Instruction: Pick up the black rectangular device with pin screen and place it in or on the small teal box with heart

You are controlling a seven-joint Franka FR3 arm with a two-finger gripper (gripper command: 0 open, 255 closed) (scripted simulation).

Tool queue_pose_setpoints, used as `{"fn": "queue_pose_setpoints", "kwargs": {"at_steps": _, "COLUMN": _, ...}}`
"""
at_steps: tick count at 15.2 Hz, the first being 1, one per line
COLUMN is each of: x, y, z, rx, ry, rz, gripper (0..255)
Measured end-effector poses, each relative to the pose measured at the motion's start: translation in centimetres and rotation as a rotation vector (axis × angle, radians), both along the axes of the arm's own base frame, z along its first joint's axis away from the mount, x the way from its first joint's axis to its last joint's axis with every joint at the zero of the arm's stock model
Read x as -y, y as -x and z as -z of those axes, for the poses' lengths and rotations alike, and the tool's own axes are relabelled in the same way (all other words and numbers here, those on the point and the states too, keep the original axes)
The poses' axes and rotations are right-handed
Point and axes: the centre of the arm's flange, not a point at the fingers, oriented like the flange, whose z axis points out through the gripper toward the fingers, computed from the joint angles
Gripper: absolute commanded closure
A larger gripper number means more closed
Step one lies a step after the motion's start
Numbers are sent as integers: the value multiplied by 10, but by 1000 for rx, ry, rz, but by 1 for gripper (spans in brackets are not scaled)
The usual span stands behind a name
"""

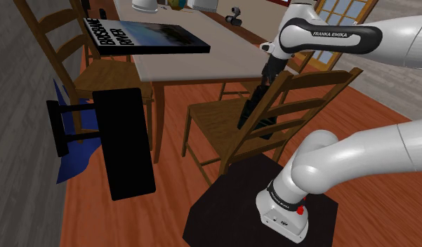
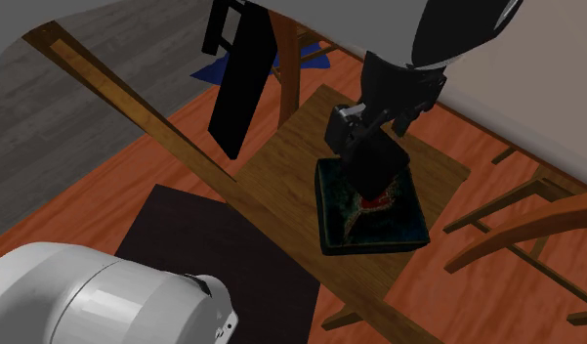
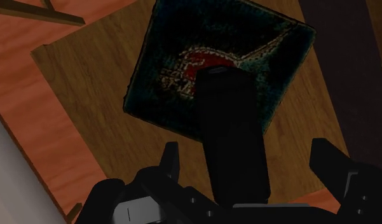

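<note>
The black device (image 3: 234, 127) is a long dark block, and it sits on top of the small teal box (image 3: 164, 57). Its far end is on the red heart (image 3: 199, 63) in the middle of the lid. In the second exterior view the black device (image 2: 379, 164) stands up on the box (image 2: 340, 220) and leans a little. The pincer (image 3: 246, 149) is right over it, and its two black fingers (image 3: 171, 156) stand wide apart. One finger is on each side of the block, with a gap on both sides, so nothing is squeezed. The box lies on the seat of a brown wooden chair (image 2: 281, 156), close to the middle of the seat. In the shoulder view the white arm (image 1: 343, 35) comes down behind the back of that chair (image 1: 300, 105). Past the chair is a desk (image 1: 202, 63) with a big black book (image 1: 146, 35) lying flat on it. A flat black panel (image 1: 121, 140) stands beside the desk, over the red-brown wood floor (image 1: 174, 189). The arm's black stand (image 1: 230, 203) is just near the chair.
</note>
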Motion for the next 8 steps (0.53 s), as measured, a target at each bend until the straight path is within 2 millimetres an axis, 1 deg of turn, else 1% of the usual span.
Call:
{"fn": "queue_pose_setpoints", "kwargs": {"at_steps": 3, "x": 0, "y": 1, "z": -32, "rx": 1, "ry": 0, "rz": 0, "gripper": 0}}
{"fn": "queue_pose_setpoints", "kwargs": {"at_steps": 4, "x": 0, "y": 0, "z": -38, "rx": 1, "ry": 0, "rz": 0, "gripper": 0}}
{"fn": "queue_pose_setpoints", "kwargs": {"at_steps": 8, "x": -1, "y": -1, "z": -43, "rx": 0, "ry": 0, "rz": 0, "gripper": 0}}
